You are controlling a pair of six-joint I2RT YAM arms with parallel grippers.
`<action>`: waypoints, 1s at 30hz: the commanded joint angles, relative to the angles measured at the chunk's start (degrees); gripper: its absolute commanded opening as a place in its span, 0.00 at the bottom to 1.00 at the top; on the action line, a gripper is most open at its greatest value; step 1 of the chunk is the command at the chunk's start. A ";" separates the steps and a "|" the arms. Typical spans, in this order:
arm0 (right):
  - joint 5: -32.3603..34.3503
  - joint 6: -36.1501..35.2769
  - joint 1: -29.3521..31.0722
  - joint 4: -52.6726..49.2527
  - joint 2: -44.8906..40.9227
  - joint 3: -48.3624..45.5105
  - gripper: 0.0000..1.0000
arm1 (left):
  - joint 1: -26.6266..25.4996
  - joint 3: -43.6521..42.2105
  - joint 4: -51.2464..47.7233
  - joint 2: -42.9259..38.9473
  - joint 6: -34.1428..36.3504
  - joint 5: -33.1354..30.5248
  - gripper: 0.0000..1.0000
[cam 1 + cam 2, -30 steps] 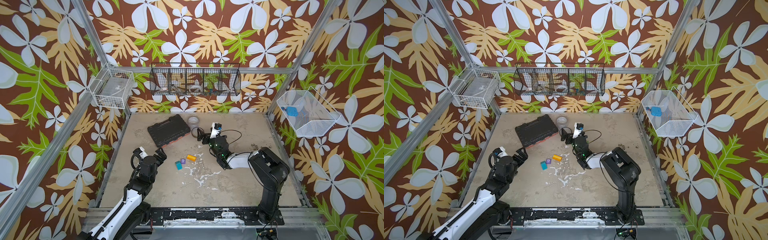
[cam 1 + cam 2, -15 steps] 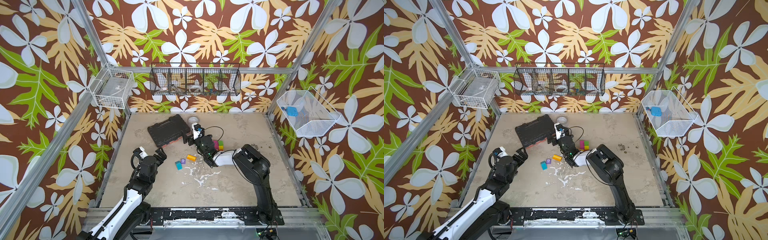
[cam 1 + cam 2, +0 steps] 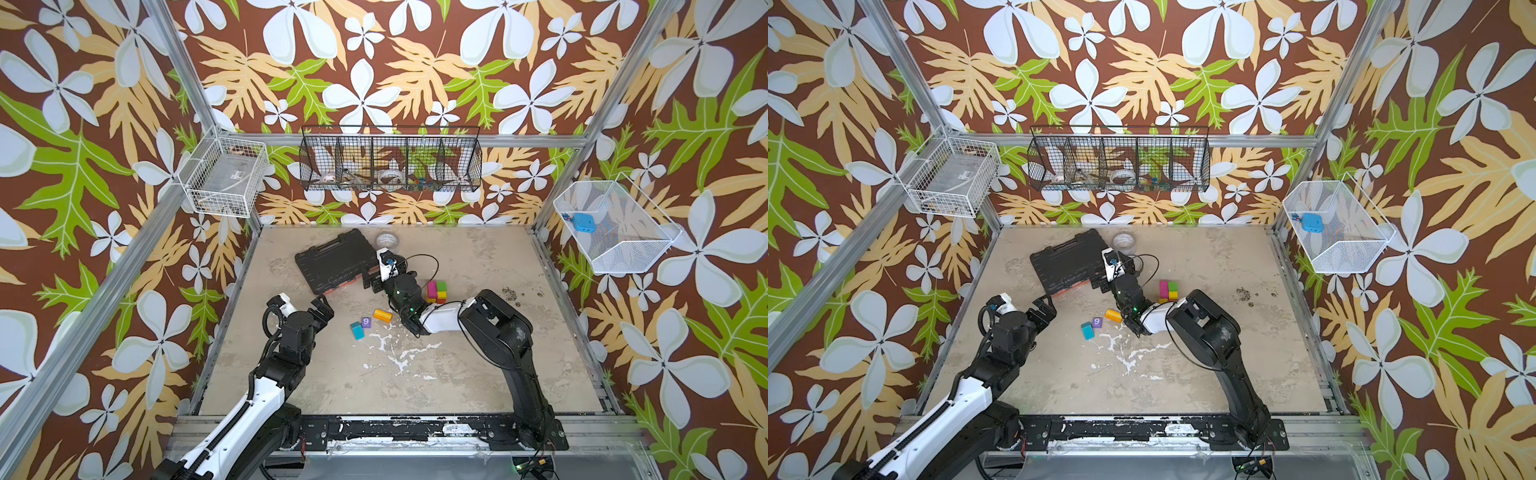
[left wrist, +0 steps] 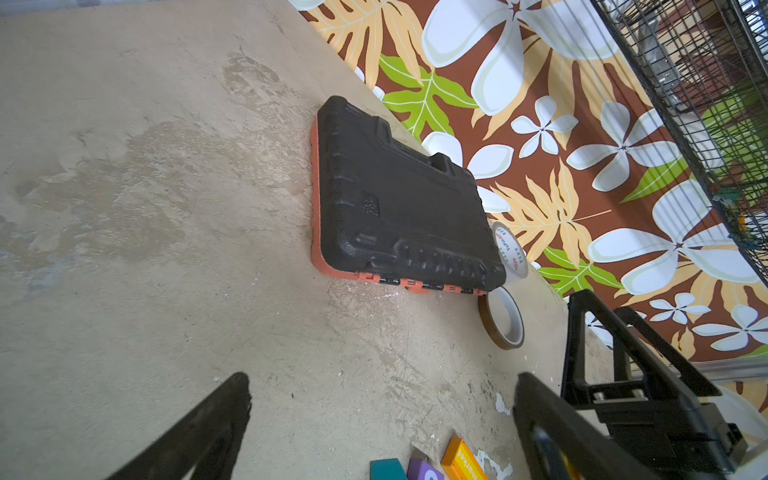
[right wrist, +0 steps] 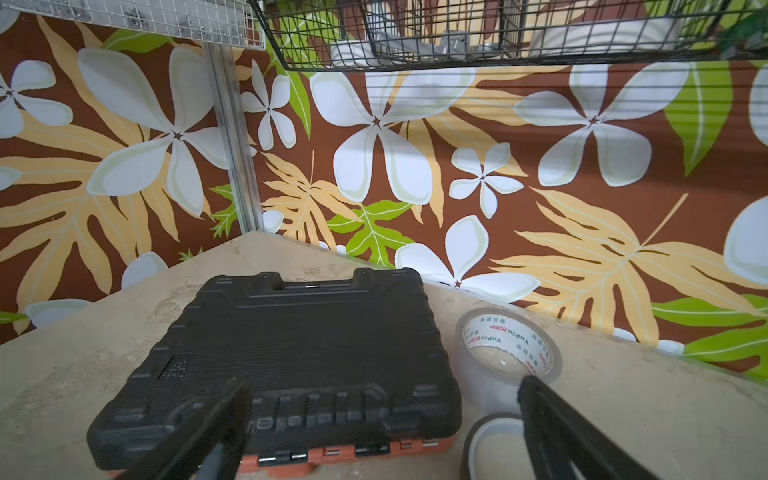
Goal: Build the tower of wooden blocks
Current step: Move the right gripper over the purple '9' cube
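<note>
Seemingly between picks: nothing held in left claw (image 3: 323,303) or right claw (image 5: 383,384), both spread wide beside the black tool case (image 3: 332,262); started tower (image 3: 436,291) right of it, loose orange cylinder (image 3: 382,315) in front, needing a square, centred descent next.

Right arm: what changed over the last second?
The right gripper, open and empty, swung leftward in both top views to the near edge of the black case, uncovering the small block stack. The left gripper, also open, the teal block, purple cube and orange cylinder stayed put.
</note>
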 commanded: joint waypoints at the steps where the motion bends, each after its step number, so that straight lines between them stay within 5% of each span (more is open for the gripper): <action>1: 1.33 -0.55 0.54 4.51 -3.37 -2.80 1.00 | 0.05 -0.05 1.64 -0.24 0.02 0.10 1.00; 5: 3.48 1.86 0.73 -2.83 -9.98 -3.14 1.00 | 0.01 -0.07 1.54 -0.33 0.08 -0.05 1.00; 8: 3.43 8.41 0.83 -18.55 -16.29 -0.77 1.00 | 0.06 -0.06 1.29 -0.59 -0.07 -0.29 1.00; 15: -5.19 15.45 3.22 -40.68 -25.72 -1.94 0.93 | 0.05 -0.32 0.35 -1.99 -0.36 -1.66 1.00; 25: -9.56 13.18 9.45 -60.87 -20.69 -1.79 0.73 | 0.02 -0.28 -0.31 -2.69 -0.40 -1.95 1.00; 30: -9.09 14.05 9.63 -62.92 -18.19 -3.29 0.72 | 0.00 -0.40 -0.52 -3.51 -0.45 -1.93 1.00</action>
